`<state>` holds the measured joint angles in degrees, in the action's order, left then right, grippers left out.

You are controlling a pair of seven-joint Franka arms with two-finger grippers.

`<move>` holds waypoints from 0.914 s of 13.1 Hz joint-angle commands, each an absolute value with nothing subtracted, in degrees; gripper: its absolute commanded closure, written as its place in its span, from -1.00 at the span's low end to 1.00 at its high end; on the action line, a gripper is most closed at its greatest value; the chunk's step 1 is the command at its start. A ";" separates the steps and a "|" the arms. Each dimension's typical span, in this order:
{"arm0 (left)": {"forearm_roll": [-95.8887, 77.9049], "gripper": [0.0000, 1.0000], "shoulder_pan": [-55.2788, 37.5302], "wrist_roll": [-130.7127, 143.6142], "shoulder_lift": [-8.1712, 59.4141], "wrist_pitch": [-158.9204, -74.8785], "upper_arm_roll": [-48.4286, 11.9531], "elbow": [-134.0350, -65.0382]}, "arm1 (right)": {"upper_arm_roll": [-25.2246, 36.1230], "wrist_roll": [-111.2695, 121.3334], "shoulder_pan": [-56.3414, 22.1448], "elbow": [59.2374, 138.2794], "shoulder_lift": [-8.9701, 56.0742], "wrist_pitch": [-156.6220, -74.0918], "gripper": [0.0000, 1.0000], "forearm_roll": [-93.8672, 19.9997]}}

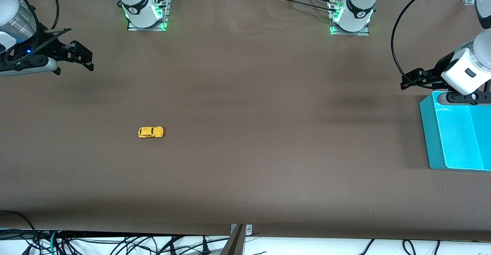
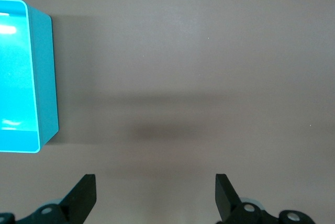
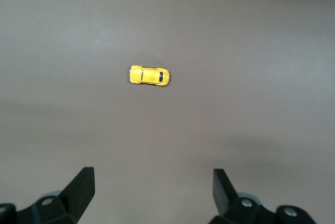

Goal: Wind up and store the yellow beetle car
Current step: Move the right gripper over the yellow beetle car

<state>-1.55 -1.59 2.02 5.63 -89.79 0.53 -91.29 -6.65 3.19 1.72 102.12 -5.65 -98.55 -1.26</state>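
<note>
Brown table [image 1: 245, 132], 2 arms, 1 toy, 1 bin.

Yellow beetle car [image 1: 150, 132]: sits on its wheels on the bare table surface, toward the right arm's end, well nearer the front camera than either arm base. Long axis runs along the table's length. Nothing touches it; open tabletop on every side, so nothing stands between it and either gripper. In the right wrist view the car [image 3: 149, 75] shows from above: yellow body, dark windows.

Right gripper [image 1: 82, 57]: up in the air over the table's edge at the right arm's end, well apart from the car. Jaws spread wide, nothing between them. Its 2 black fingertips [image 3: 84, 187] frame bare table in the wrist view, with the car clear of them.

Left gripper [image 1: 412, 79]: hangs over the table just beside the teal bin [image 1: 431, 132] at the left arm's end. Jaws likewise wide apart and empty; fingertips [image 2: 86, 195] show over bare brown surface.

Teal bin: open-topped, rectangular, pale cyan inside, nothing visible in the part that shows [image 2: 44, 77]. Part of it runs out of the front view. Car and bin lie well apart, at 2 ends of the table, with only plain surface between them.

Loose cables [image 1: 115, 243] hang below the table's near edge.
</note>
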 commanded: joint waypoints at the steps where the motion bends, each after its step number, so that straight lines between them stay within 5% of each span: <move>1: -1.85 -1.00 -1.23 0.97 5.80 -89.65 0.44 -90.44 | -6.68 2.29 1.41 103.35 -6.68 -97.91 -1.00 -0.35; 8: -1.76 -1.00 -1.32 1.05 5.80 -89.65 0.35 -90.44 | -8.70 12.18 1.41 112.04 -4.75 -107.56 -1.00 -0.44; 12: -1.84 -1.00 -1.23 1.05 5.80 -89.65 0.35 -90.44 | -8.79 32.20 1.32 113.11 2.97 -112.66 -1.00 -0.53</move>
<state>-1.55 -1.60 2.02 5.64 -89.79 0.52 -91.28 -8.70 24.29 1.35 113.32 -0.34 -110.07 -1.12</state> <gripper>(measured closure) 0.000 0.000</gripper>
